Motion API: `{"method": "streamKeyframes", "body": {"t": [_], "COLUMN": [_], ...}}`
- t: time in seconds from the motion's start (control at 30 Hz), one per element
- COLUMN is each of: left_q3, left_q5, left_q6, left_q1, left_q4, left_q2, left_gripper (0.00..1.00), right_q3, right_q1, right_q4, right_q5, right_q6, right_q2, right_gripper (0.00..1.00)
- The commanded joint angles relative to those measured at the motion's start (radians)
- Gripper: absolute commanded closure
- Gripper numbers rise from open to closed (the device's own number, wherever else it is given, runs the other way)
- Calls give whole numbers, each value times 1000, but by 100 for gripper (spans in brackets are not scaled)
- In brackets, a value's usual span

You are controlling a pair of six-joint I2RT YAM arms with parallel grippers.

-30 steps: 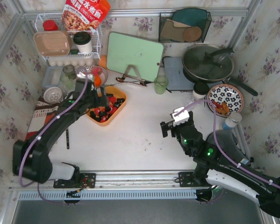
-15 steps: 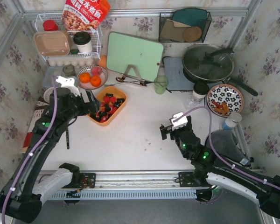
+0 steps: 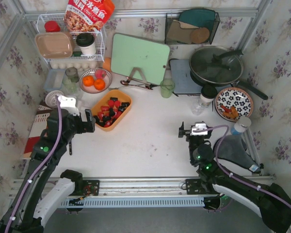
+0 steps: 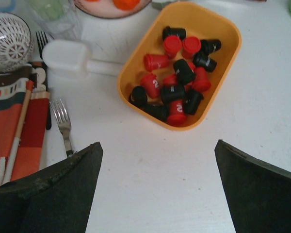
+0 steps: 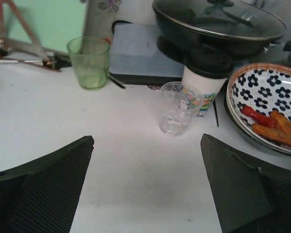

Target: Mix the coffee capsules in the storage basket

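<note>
Jaws stand wide apart on both grippers, holding nothing. The basket lies at two o'clock from the left gripper, red and black capsules jumbled inside. The right gripper faces a clear glass at one o'clock.

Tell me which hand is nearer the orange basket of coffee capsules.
Left. The left hand is open just off the basket's near-left end, not touching it. The right hand is far across the table, near the patterned plate.
</note>
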Motion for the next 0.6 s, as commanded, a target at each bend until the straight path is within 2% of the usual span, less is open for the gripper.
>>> {"method": "streamKeyframes", "body": {"t": [0.0,0.17,0.37,0.57], "left_q3": [5,10,14,16], "left_q5": [-32,-18,25,50], "left_q6": [23,12,-10,-22], "left_q1": [4,7,36,51], "left_q4": [43,43,40,40], "left_q2": [-15,-18,-7,2], "left_gripper": [0,0,0,0], "right_q3": [-97,-71,-4,35], "right_q1": [-91,-163,-319,-349], "right_q4": [131,186,245,388], "right_q5": [-49,-45,-51,-76], "right_q6": [95,133,150,68], "right_q2": [39,142,321,494], "right_gripper": [0,0,0,0]}}
